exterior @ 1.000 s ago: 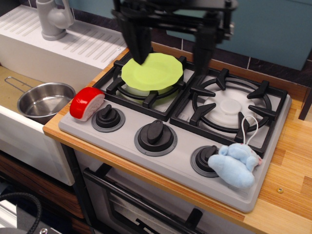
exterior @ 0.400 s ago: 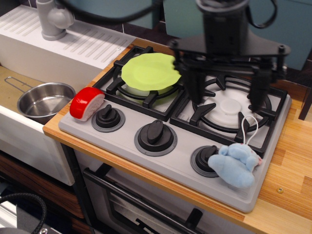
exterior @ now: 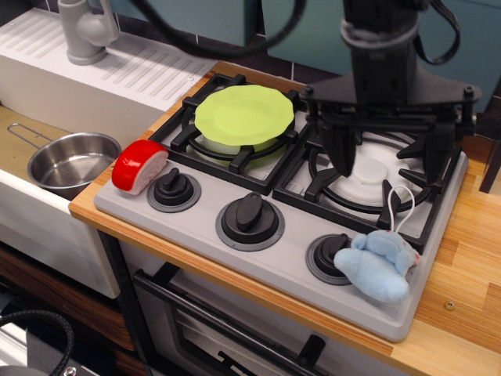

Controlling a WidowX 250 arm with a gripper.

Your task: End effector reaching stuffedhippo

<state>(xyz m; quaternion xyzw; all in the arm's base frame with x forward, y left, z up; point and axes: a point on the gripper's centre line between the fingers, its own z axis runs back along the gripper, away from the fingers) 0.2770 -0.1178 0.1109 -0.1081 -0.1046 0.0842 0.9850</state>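
Wooden countertop (exterior: 462, 258) carries the grey toy stove (exterior: 258, 258) on which we find the stuffedhippo (exterior: 380, 263), lying at the front right corner just beside the rightmost knob (exterior: 327, 255) and touching it. Compared with 0.4 s ago, we see the end effector (exterior: 389, 160) shifted to the right and slightly toward the plush, so that it now hangs over the right burner grate (exterior: 368, 168), directly behind the stuffedhippo; the plush itself has not moved. We observe the two dark fingers (exterior: 342, 153) spread wide apart on the crossbar (exterior: 387, 106), with nothing between them.

We describe the stuffedhippo as light blue, soft and rounded, with a small pink patch at its right edge and a white string loop (exterior: 399, 205) rising toward the grate.

Outward, we note the middle knob (exterior: 250, 215) and left knob (exterior: 173, 188) along the front panel, a lime green plate (exterior: 243, 114) on the left burner, and a red-and-white rounded block (exterior: 139, 165) at the stove's left edge. Beyond it we see a steel pot (exterior: 72, 159) in the sink (exterior: 23, 204), a grey faucet (exterior: 84, 30) on the white drainboard (exterior: 117, 70), and a teal wall (exterior: 462, 39) behind.
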